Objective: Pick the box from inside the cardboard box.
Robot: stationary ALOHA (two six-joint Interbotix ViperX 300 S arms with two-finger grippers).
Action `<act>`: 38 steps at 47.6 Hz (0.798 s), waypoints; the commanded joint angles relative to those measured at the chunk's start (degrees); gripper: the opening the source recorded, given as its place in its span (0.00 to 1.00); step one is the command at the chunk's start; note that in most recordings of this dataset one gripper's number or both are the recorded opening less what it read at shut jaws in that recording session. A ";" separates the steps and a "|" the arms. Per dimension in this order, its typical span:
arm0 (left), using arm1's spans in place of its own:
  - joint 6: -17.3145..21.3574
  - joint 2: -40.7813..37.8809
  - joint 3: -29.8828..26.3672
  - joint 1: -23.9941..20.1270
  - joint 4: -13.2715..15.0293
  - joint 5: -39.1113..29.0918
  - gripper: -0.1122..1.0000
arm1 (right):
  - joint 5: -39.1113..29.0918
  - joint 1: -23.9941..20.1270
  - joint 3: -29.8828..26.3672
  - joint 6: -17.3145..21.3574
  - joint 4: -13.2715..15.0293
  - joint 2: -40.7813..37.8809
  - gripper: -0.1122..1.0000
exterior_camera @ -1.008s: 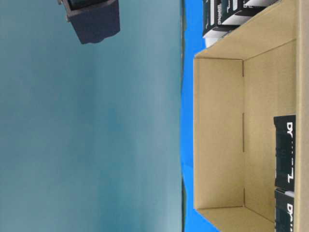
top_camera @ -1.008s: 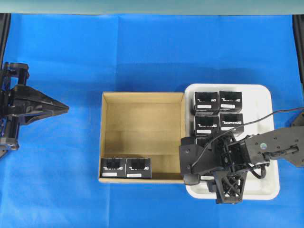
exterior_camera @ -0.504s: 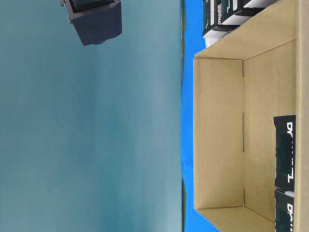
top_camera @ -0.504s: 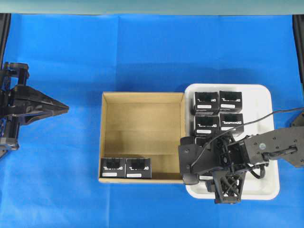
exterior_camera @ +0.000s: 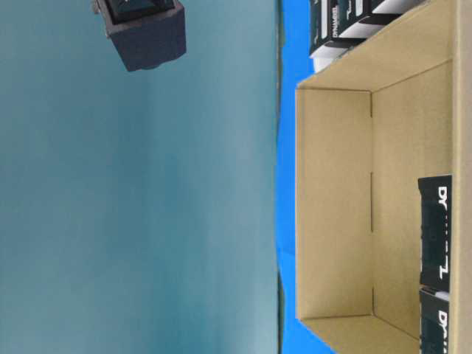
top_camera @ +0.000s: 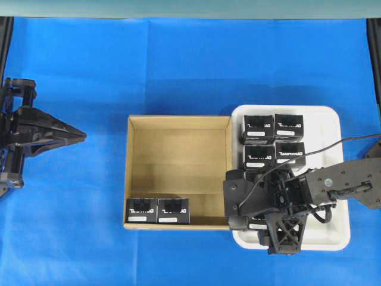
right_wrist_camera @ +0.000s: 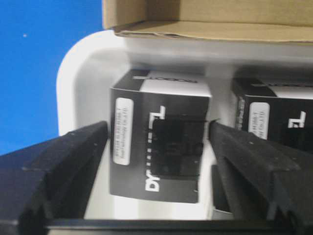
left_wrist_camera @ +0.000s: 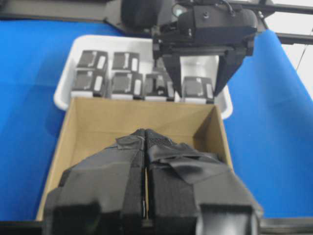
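The cardboard box (top_camera: 178, 122) sits mid-table, and two black boxes (top_camera: 141, 210) (top_camera: 174, 210) lie side by side along its near wall. They show again at the table-level view's right edge (exterior_camera: 435, 232). My right gripper (top_camera: 238, 205) is over the white tray's near left corner, outside the carton. Its jaws (right_wrist_camera: 158, 128) stand open around a black box (right_wrist_camera: 146, 161) that rests in the tray, with a thin gap on the label side. The left wrist view shows the same gripper (left_wrist_camera: 195, 93) straddling that box. Far to the left, my left gripper (top_camera: 83, 136) is shut and empty.
A white tray (top_camera: 333, 179) touches the carton's right wall and holds several more black boxes (top_camera: 258, 126). The right arm (top_camera: 345, 185) reaches in from the right edge. Blue cloth (top_camera: 178, 65) covers the table. A dark arm part (exterior_camera: 144, 33) hangs high in the table-level view.
My right gripper's jaws have spread apart from the black box in the tray, which stays where it lay. The left arm and the carton's boxes have not moved.
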State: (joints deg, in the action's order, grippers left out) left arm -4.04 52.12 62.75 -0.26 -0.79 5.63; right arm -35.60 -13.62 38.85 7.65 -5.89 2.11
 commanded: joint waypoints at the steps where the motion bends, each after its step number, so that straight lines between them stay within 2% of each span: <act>1: 0.09 -0.26 -1.41 0.00 -0.18 0.35 0.07 | 0.00 0.18 -0.79 0.00 0.09 -0.09 0.93; 21: 0.09 -0.09 -1.41 0.09 -0.18 0.35 0.07 | -7.21 0.97 -7.21 0.09 0.09 5.01 0.93; 38: 0.00 0.00 -1.49 0.26 -0.26 0.35 0.07 | -7.38 3.87 -8.79 0.00 0.09 12.30 0.93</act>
State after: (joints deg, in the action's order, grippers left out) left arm -3.96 52.29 62.75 -0.18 -0.79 5.63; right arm -43.33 -10.37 30.76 7.73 -5.80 12.66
